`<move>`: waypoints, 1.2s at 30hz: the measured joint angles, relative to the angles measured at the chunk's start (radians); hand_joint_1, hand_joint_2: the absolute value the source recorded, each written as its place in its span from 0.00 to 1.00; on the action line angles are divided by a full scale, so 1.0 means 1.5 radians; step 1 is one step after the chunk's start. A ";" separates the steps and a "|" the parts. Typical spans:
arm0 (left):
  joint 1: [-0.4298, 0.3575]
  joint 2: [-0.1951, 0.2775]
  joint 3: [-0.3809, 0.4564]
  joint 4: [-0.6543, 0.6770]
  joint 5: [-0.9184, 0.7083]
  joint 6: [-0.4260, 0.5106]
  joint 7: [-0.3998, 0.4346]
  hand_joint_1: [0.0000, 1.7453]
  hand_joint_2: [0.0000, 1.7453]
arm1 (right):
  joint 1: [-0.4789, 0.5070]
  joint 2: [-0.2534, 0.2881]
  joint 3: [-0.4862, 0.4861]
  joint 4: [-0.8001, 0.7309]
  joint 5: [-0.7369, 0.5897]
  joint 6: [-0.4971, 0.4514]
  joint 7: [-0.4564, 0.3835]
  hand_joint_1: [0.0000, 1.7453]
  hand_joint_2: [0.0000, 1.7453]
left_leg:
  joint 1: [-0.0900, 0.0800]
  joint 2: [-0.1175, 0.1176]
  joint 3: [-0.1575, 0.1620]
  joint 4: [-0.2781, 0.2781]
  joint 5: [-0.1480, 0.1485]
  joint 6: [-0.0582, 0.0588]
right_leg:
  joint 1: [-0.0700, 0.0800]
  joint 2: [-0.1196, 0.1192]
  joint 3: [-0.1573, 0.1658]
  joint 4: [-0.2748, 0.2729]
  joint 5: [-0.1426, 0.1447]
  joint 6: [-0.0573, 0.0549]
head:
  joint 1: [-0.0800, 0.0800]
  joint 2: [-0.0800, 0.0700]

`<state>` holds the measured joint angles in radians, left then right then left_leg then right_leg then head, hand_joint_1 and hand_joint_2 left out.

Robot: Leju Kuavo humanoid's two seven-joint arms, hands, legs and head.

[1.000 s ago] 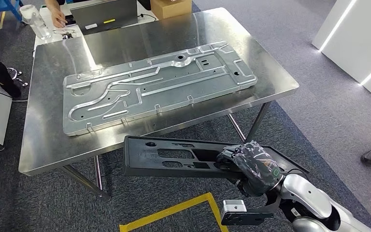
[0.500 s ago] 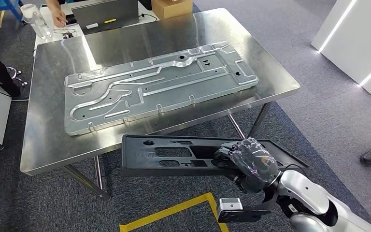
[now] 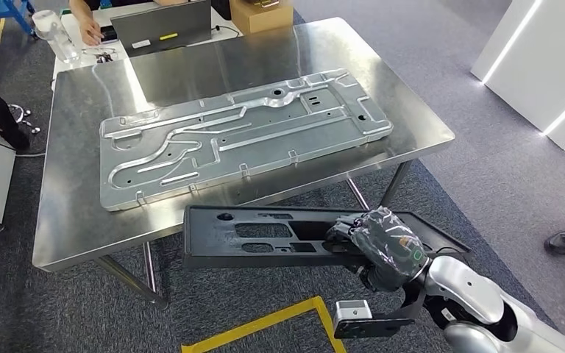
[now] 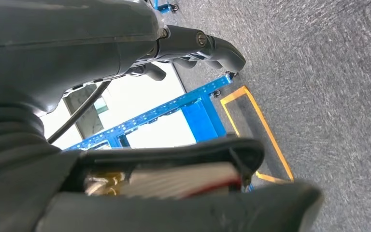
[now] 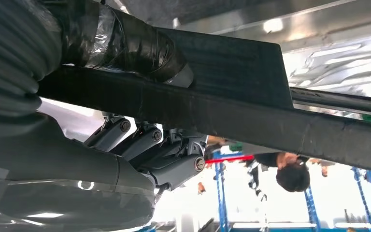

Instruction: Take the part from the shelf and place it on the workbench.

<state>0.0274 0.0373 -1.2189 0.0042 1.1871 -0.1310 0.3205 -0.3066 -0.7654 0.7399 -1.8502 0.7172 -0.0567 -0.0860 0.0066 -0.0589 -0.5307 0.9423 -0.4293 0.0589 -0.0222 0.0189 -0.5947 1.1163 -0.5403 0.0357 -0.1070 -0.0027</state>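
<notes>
Your right hand [image 3: 379, 246] stays clamped on the long black slotted plastic part [image 3: 265, 237], now marginally closer to the steel bench [image 3: 66, 228] edge at 12 o'clock; placement remains undone. Left hand [image 4: 193, 46]: cannot tell.

The flat black plastic part [image 3: 265, 237] with cut-out slots sits at six o'clock, gripped by the right hand [image 3: 382, 246] wrapped in glossy black tape. Above it, the brushed silver steel workbench [image 3: 73, 228] carries a pale grey ribbed metal panel [image 3: 243, 136]. Yellow floor tape [image 3: 265, 323] lines speckled dark grey carpet [image 3: 500, 169]. At twelve o'clock stands a brown cardboard box [image 3: 261, 13].
</notes>
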 joint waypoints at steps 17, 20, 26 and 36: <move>0.000 0.002 0.016 0.003 -0.001 -0.010 -0.007 0.00 1.00 | -0.073 -0.027 -0.007 0.011 -0.036 0.058 -0.002 1.00 1.00 | 0.008 0.005 -0.027 0.090 -0.070 -0.043 | -0.013 -0.002 -0.004 -0.029 0.031 -0.008 | 0.001 0.000; -0.001 0.002 0.017 0.003 -0.003 -0.010 -0.007 0.00 1.00 | -0.088 -0.029 -0.005 0.014 -0.036 0.064 -0.002 1.00 1.00 | 0.009 0.036 -0.126 0.255 -0.122 -0.044 | -0.004 -0.014 0.015 -0.032 0.013 -0.025 | 0.001 0.000; 0.001 0.004 0.022 0.004 -0.006 -0.011 -0.008 0.00 1.00 | -0.158 -0.017 0.017 0.046 -0.036 0.101 0.000 1.00 1.00 | -0.013 0.041 -0.090 0.100 0.004 0.005 | 0.010 -0.018 0.058 -0.043 -0.018 -0.024 | 0.001 0.000; -0.003 -0.001 0.045 0.005 -0.007 -0.016 -0.029 0.00 1.00 | -0.369 0.055 0.107 0.168 -0.046 0.201 -0.007 1.00 1.00 | -0.014 0.037 0.012 0.031 -0.041 0.010 | -0.002 -0.015 -0.076 0.132 -0.058 0.005 | 0.002 0.000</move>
<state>0.0223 0.0357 -1.1517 0.0117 1.1759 -0.1555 0.2764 -0.8594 -0.6827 0.9003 -1.5980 0.6479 0.2448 -0.0967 -0.0149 -0.0035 -0.5126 0.9887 -0.4914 0.0734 -0.0256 -0.0042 -0.7085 1.3139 -0.6277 0.0434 -0.1038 -0.0027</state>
